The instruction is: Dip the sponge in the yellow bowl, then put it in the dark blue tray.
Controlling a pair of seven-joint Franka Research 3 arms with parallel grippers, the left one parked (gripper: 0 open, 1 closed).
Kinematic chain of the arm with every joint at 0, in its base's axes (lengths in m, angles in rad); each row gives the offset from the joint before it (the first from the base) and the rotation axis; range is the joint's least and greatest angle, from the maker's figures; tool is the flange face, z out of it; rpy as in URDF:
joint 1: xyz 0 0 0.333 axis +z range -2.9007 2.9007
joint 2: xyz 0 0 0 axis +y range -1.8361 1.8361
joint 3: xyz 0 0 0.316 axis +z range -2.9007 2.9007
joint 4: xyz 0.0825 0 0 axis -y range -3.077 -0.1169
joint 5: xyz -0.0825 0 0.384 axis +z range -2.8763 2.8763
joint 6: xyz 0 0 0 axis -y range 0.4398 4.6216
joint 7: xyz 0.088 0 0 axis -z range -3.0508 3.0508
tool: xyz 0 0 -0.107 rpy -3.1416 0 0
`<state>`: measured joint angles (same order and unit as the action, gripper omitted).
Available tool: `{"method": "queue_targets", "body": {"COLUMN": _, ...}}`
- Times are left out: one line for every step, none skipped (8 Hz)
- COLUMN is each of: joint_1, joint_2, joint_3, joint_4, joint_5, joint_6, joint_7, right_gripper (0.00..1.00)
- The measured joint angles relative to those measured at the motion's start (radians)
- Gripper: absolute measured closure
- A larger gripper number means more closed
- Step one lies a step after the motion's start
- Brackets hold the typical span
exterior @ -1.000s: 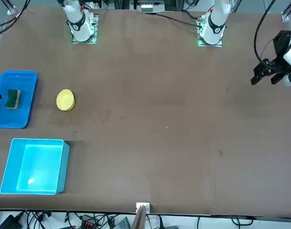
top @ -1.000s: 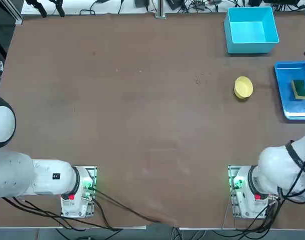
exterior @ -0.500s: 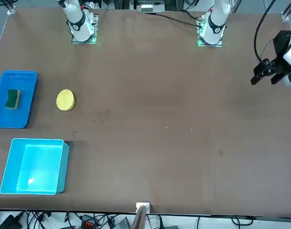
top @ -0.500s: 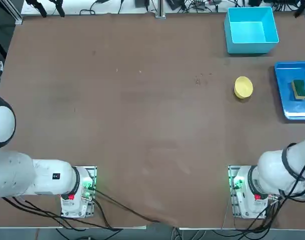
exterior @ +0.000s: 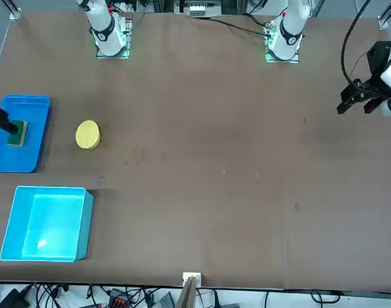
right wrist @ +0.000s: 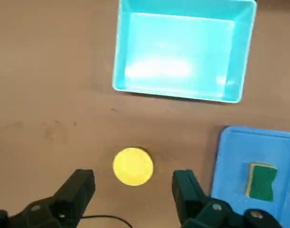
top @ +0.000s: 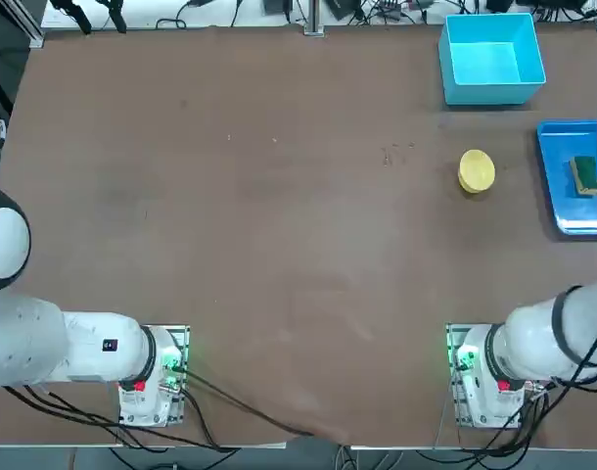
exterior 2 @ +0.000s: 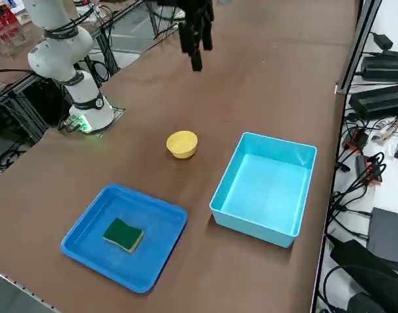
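Right tool [right wrist: 134,190] wide open, empty; sponge [exterior 2: 123,234] flat in dark blue tray [exterior 2: 88,225], green up.

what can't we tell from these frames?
- Dark blue tray: top view's right edge cuts it off.
- Sponge: front view, partly covered by a dark object at the left edge.
- Right pincer: open in the wrist view above the yellow bowl; height unclear.

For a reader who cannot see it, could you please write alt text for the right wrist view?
The right gripper, fingers open, hovers high above the yellow bowl on a brown table. Beside the bowl, the sponge lies green side up in the dark blue tray; an empty light cyan box stands beyond.
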<state>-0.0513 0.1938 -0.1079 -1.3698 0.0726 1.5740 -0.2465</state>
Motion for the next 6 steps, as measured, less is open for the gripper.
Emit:
{"method": "queue_targets", "body": {"joint_1": 0.029, "joint_2": -0.033, "joint_3": 0.000, "joint_4": -0.027, "joint_5": -0.024, "joint_6": -0.005, "joint_7": 0.025, "right_gripper": 0.01}}
{"method": "queue_targets", "body": {"joint_1": 0.060, "joint_2": -0.071, "joint_3": 0.000, "joint_4": -0.067, "joint_5": -0.048, "joint_6": -0.008, "joint_7": 0.063, "right_gripper": 0.01}}
{"method": "queue_targets", "body": {"joint_1": 0.092, "joint_2": -0.114, "joint_3": 0.001, "joint_4": -0.113, "joint_5": -0.067, "joint_6": -0.008, "joint_7": 0.096, "right_gripper": 0.01}}
{"method": "queue_targets", "body": {"joint_1": 0.115, "joint_2": -0.158, "joint_3": 0.005, "joint_4": -0.156, "joint_5": -0.081, "joint_6": -0.009, "joint_7": 0.117, "right_gripper": 0.01}}
{"method": "queue_targets", "body": {"joint_1": 0.130, "joint_2": -0.198, "joint_3": 0.009, "joint_4": -0.199, "joint_5": -0.098, "joint_6": -0.010, "joint_7": 0.138, "right_gripper": 0.01}}
{"method": "queue_targets", "body": {"joint_1": 0.135, "joint_2": -0.232, "joint_3": 0.017, "joint_4": -0.234, "joint_5": -0.115, "joint_6": -0.014, "joint_7": 0.157, "right_gripper": 0.01}}
